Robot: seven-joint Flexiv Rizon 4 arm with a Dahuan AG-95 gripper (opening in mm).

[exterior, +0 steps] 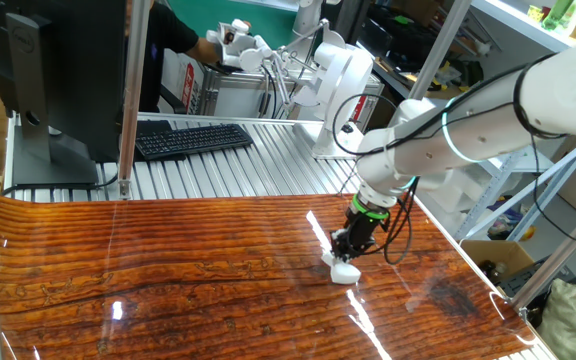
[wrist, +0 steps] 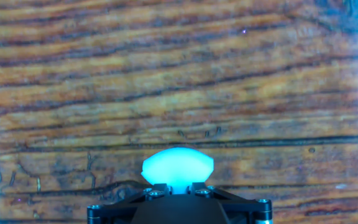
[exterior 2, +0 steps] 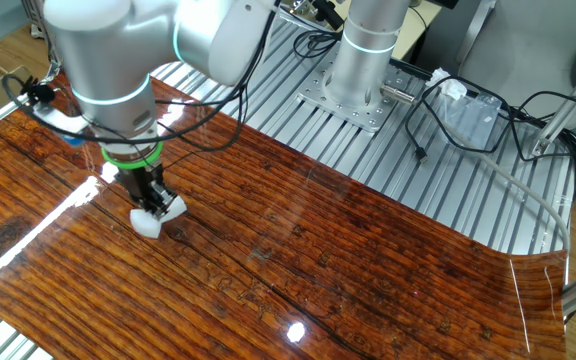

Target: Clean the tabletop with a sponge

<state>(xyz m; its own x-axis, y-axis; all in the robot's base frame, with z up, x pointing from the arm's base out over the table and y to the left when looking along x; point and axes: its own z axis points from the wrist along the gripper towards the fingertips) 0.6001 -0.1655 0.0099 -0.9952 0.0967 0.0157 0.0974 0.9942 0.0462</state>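
The tabletop [exterior: 168, 270] is a glossy reddish-brown wood-grain surface with dark streaks and bright reflections; it also shows in the other fixed view [exterior 2: 348, 260] and fills the hand view [wrist: 179, 81]. My gripper [exterior: 346, 258] is shut on the white sponge [exterior: 344, 269] and presses it down on the tabletop near its right side. In the other fixed view the gripper [exterior 2: 154, 208] holds the sponge [exterior 2: 148, 222] at the left part of the board. In the hand view the sponge [wrist: 178, 167] looks pale cyan, squeezed between my fingers [wrist: 160, 187] at the bottom edge.
A ribbed silver metal surface [exterior: 238, 165] lies behind the board, with a black keyboard [exterior: 190, 138], a monitor [exterior: 58, 80] and a metal post [exterior: 128, 100]. The arm's base [exterior 2: 363, 70] and loose cables [exterior 2: 468, 110] sit on it. A dark stain [exterior: 458, 295] marks the board's right end.
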